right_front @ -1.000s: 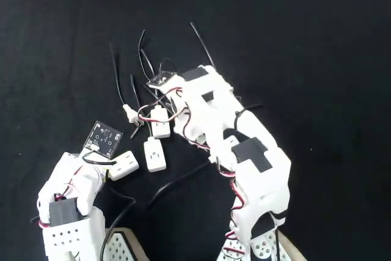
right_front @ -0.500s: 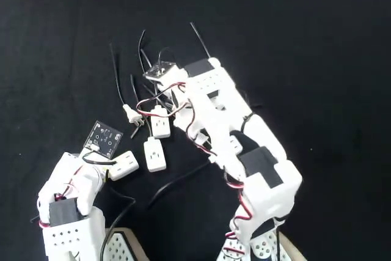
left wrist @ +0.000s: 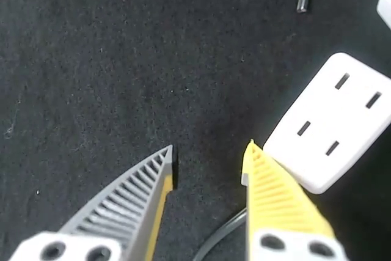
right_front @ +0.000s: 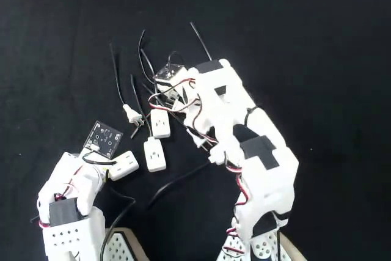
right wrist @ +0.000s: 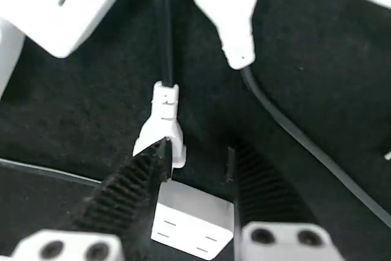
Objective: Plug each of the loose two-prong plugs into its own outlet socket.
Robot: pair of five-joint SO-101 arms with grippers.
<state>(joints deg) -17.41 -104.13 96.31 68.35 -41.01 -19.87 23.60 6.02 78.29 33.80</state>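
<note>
In the high view, three white outlet blocks point(right_front: 160, 124), point(right_front: 154, 154), point(right_front: 124, 165) lie left of centre among black cords. A loose white plug point(right_front: 129, 113) rests beside them. My right gripper point(right_front: 171, 93) hovers by another outlet, mostly hidden under the right arm. In the right wrist view it point(right wrist: 195, 151) is open by that outlet point(right wrist: 192, 221). A white plug point(right wrist: 162, 128) lies by one fingertip, its wide end meeting the outlet. A second plug point(right wrist: 229, 4) lies farther off. My left gripper point(left wrist: 208, 151) is open and empty, its yellow fingertip beside a white outlet point(left wrist: 330, 120).
Black cloth covers the table point(right_front: 317, 59). Several loose black cords point(right_front: 116, 71) fan out behind the outlets, and one cord point(right_front: 177, 183) runs across the near side. Another outlet point(right wrist: 61, 1) sits at the right wrist view's edge. The table's right half is bare cloth.
The right arm has shifted slightly, its gripper staying by the outlet mostly hidden under the arm. The left arm, the outlets and the loose plug have not moved.
</note>
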